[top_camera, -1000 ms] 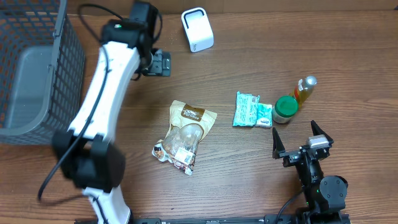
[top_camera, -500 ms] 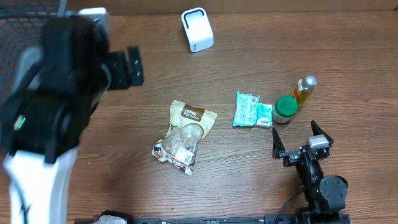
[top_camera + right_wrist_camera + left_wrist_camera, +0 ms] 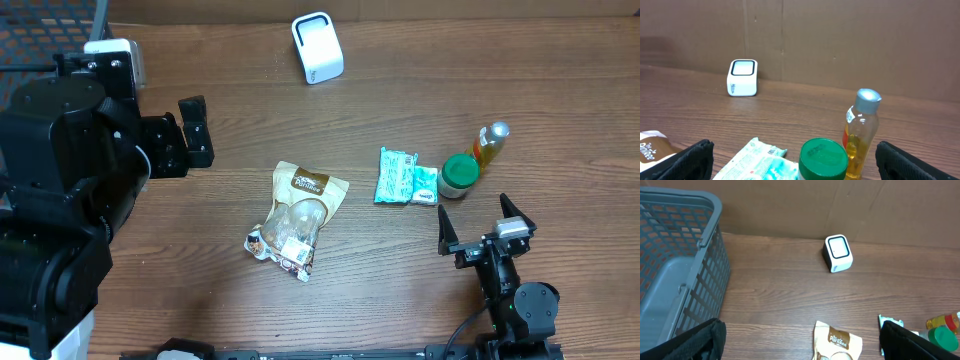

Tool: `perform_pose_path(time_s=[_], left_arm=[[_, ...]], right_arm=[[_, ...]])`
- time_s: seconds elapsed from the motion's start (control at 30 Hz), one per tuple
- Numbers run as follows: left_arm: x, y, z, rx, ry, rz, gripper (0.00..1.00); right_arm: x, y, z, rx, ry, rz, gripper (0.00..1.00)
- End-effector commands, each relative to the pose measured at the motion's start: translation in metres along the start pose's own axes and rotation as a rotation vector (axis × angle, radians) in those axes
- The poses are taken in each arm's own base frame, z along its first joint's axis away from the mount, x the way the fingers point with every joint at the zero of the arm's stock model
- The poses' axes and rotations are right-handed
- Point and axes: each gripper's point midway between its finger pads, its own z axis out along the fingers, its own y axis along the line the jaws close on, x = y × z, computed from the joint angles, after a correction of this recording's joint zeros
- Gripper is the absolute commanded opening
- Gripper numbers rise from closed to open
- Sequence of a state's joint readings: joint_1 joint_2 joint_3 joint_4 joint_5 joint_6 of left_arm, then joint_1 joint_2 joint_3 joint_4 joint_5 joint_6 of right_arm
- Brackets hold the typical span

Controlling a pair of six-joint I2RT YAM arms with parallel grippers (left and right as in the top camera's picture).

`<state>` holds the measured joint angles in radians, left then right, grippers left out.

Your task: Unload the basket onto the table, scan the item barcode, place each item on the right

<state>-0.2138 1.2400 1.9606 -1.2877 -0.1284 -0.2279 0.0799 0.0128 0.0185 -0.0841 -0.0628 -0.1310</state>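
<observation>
1. Left arm [image 3: 60, 200] sits high, close under the overhead camera, over the left part of the bench [image 3: 380, 300]; left jaws released, spread wide, nothing between them
2. Left wrist view: its black fingers [image 3: 702, 342] show only at the two lower corners, with bare wood and the top of the snack bag [image 3: 297, 215] between them
3. Right arm [image 3: 520, 300] low at the near right edge; right jaws also released, fingers [image 3: 443, 232] wide apart, empty, pointing toward the group of small goods
4. Barcode scanner [image 3: 317, 47]: white box, standing at the far edge of the bench near the middle, window facing up and forward; well apart from both arms
5. Snack bag lies flat mid-bench, brown label end toward the scanner, crumpled end toward the near edge; untouched
6. Green-and-white packet [image 3: 405, 177] lies right of the bag; green-lidded jar [image 3: 460, 174] just beside its right end; bottle of yellow liquid [image 3: 489, 143], grey cap, upright just behind the jar
7. Grey mesh basket [image 3: 675, 275] at the far left; nothing visible in the part shown
8. No item is in front of the scanner
</observation>
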Motion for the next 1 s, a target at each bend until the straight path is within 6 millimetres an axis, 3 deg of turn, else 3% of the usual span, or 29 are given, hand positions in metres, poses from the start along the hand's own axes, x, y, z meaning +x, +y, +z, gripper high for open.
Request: perform_pose_path(time_s=[0.0,0.17,0.7,0.87,0.97], left_arm=[[-0.002,0.004,-0.005,-0.012,-0.015,0.010,1.00],[0.019,0.008,-0.004,-0.020,0.020,0.015,1.00],[0.206,0.045,0.041,-0.110,0.429,0.070,0.99],[0.257,0.056,0.049,-0.135,0.545,0.085,1.00],[0.274,0.058,0.060,-0.136,0.542,0.082,1.00]], right_arm=[[0.002,-0.002,0.000,0.011,-0.002,-0.001,1.00],[0.002,-0.002,0.000,0.011,-0.002,-0.002,1.00],[0.002,-0.002,0.000,0.011,-0.002,-0.002,1.00],[0.002,-0.002,0.000,0.011,-0.002,-0.002,1.00],[0.002,-0.002,0.000,0.011,-0.002,-0.001,1.00]])
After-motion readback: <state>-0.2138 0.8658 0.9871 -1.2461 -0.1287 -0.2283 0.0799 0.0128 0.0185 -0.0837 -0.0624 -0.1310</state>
